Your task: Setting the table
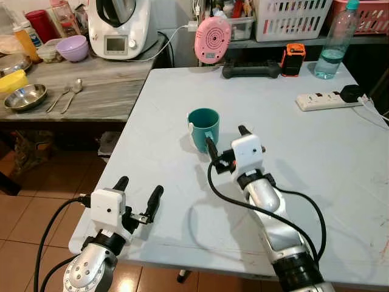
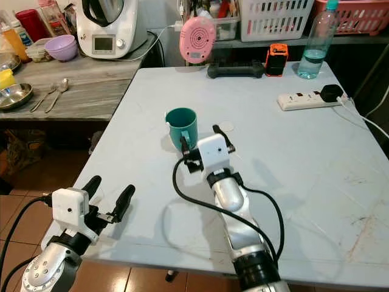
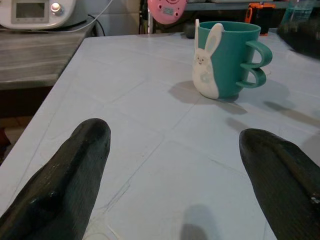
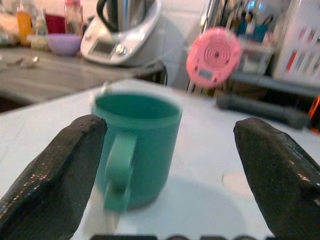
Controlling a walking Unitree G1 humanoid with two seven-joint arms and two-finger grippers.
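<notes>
Lining up my spread-fingered right gripper [image 1: 226, 140] on the light, rigid teal cup [image 1: 203, 128] mid-table, I'm targeting its handle; left gripper [image 1: 138, 197] is idling open.

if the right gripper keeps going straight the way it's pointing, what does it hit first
Most likely the teal cup. The right gripper is open just short of it, aimed at its handle side, with the handle nearer one finger. Depth is hard to judge, so that finger may touch the handle first.

teal cup [image 1: 203, 129] (bunny decoration), upright, on table [image 1: 316, 158]
</notes>
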